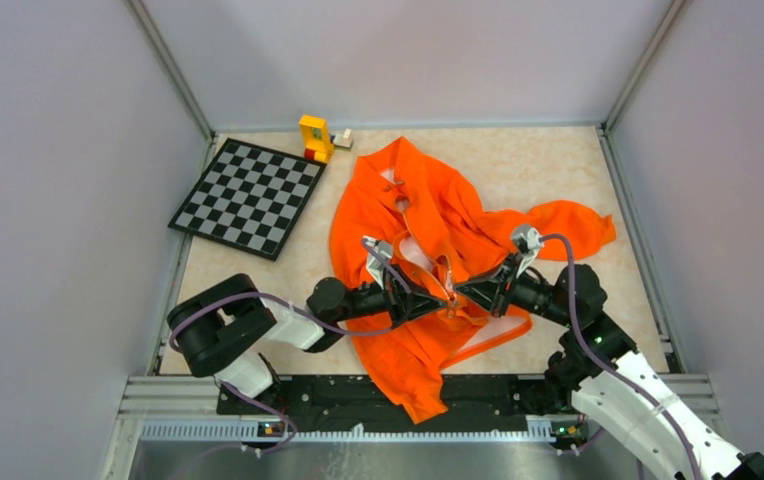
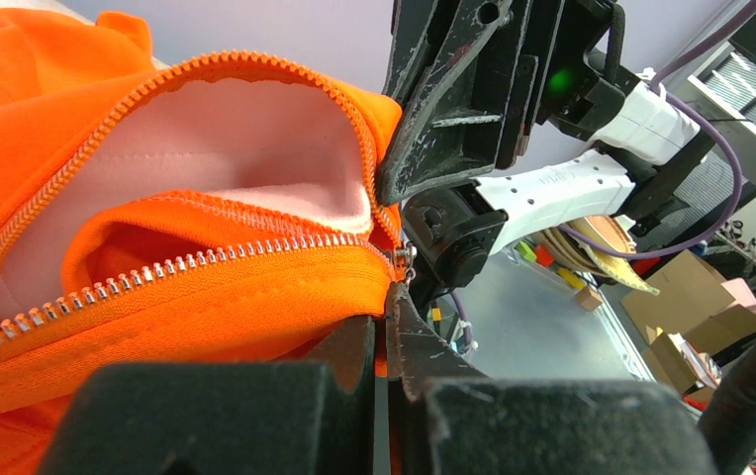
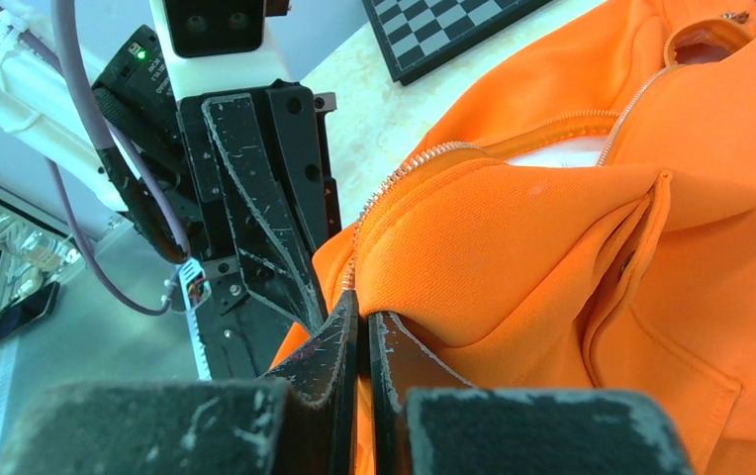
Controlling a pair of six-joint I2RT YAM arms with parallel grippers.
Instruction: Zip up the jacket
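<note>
Our left jaws and right jaws pinch the jacket (image 1: 438, 200), likely limp and light, beside its zipper (image 2: 206, 259), the stiffest hold.

1. A black-and-white checkerboard (image 1: 248, 196) is laid flat, at an angle, on the pale marbled surface (image 1: 558, 165).
2. A yellow block (image 1: 314, 135) is stood just beyond the checkerboard's far corner.
3. A small pale block (image 1: 344, 139) is seen just beside the yellow block, on the side away from the checkerboard.
</note>
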